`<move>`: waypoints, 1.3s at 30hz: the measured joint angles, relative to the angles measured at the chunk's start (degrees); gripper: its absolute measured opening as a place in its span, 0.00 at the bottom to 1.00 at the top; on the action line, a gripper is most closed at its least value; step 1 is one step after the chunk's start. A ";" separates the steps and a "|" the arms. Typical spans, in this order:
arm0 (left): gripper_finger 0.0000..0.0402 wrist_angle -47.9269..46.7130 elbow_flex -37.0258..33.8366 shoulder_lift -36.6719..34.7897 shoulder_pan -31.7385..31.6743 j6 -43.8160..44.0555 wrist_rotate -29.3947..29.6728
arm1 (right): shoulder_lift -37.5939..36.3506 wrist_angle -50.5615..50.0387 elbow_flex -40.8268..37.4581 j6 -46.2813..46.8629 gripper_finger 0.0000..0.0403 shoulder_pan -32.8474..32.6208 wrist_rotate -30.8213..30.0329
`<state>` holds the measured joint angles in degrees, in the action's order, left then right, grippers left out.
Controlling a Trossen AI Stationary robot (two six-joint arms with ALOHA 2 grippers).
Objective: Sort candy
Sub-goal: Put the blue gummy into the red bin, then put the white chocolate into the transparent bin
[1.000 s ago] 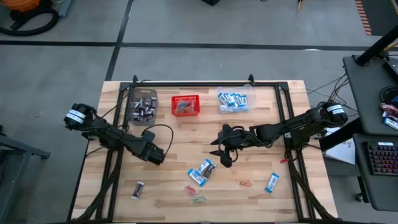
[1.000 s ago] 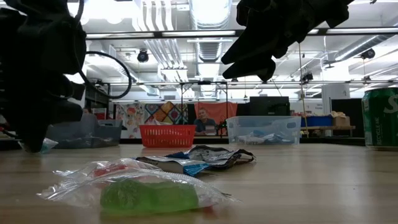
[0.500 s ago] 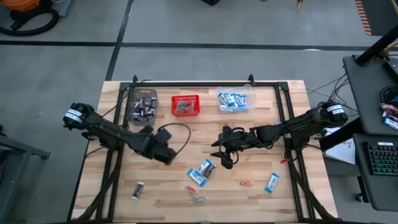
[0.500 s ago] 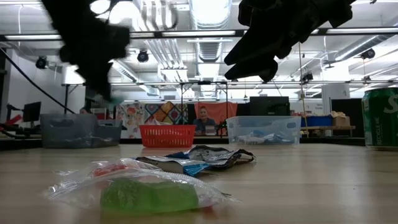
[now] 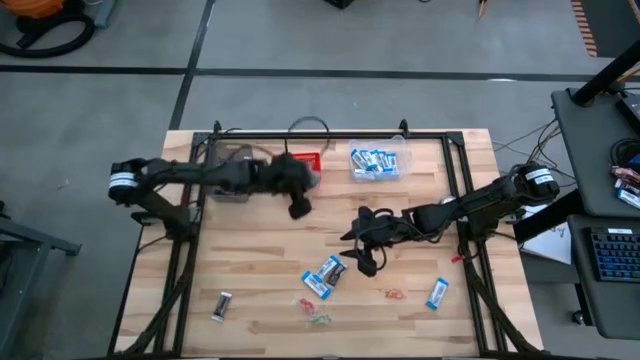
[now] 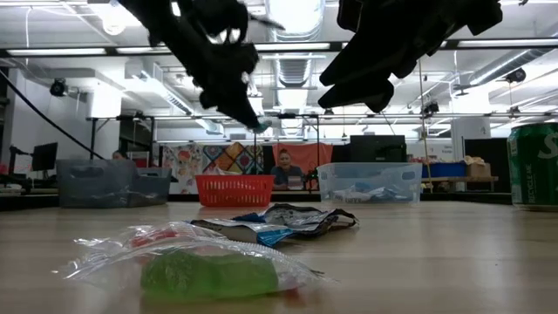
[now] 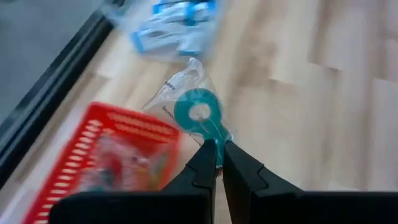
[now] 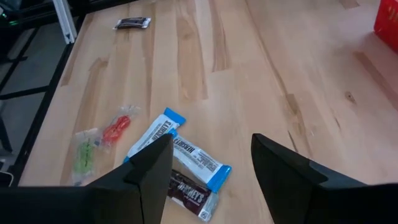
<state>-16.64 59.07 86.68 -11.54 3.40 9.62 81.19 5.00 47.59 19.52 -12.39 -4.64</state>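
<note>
The left gripper [image 7: 217, 163] was pinched shut on the clear wrapper of a teal candy [image 7: 199, 114], held in the air just beside the red basket [image 5: 299, 160], presumably so it could go into the right container. The right gripper [image 8: 210, 165] hung with its jaws wide and empty above bare tabletop just behind the blue-and-white packets [image 8: 180, 155], not lined up with them. More sweets lay scattered over the wooden tabletop [image 5: 430, 230], with two clear bins [image 5: 379, 160] at its far edge and a busy workshop beyond.
</note>
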 joint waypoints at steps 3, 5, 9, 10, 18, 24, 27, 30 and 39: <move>0.01 1.32 -0.02 1.84 -5.14 0.49 -0.80 | 0.00 0.00 -0.03 0.37 0.51 -0.30 -0.02; 0.02 1.06 -0.07 3.11 -7.45 1.17 -0.91 | 0.00 0.01 -0.04 0.42 0.51 -0.37 -0.01; 0.08 1.13 -0.07 5.66 -9.72 0.86 -1.22 | 0.00 0.01 -0.04 0.42 0.51 -0.39 -0.02; 0.10 1.09 -0.07 6.21 -10.04 0.57 -1.21 | 0.00 0.00 -0.04 0.42 0.51 -0.39 -0.01; 0.29 -3.18 -0.09 5.97 -10.26 0.79 -1.24 | -0.41 -2.15 -0.04 7.22 0.51 -0.39 0.71; 0.33 -5.99 -0.37 1.57 -4.13 4.44 -1.24 | -0.37 -10.64 0.88 16.86 0.51 -1.90 6.66; 0.33 -5.82 -0.35 -0.14 1.18 4.69 -1.24 | -0.34 -19.72 1.96 21.45 0.51 -3.99 8.23; 0.34 -5.37 -0.32 -0.34 6.77 5.22 -1.24 | -0.28 -30.73 3.95 27.99 0.51 -7.18 8.34; 0.34 -2.44 -0.38 0.48 21.00 7.11 7.22 | -0.28 -38.70 6.34 23.83 0.51 -18.99 4.10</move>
<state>-19.09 58.69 87.15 9.47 10.51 16.85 80.90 -33.70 53.93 43.35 -31.38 -0.54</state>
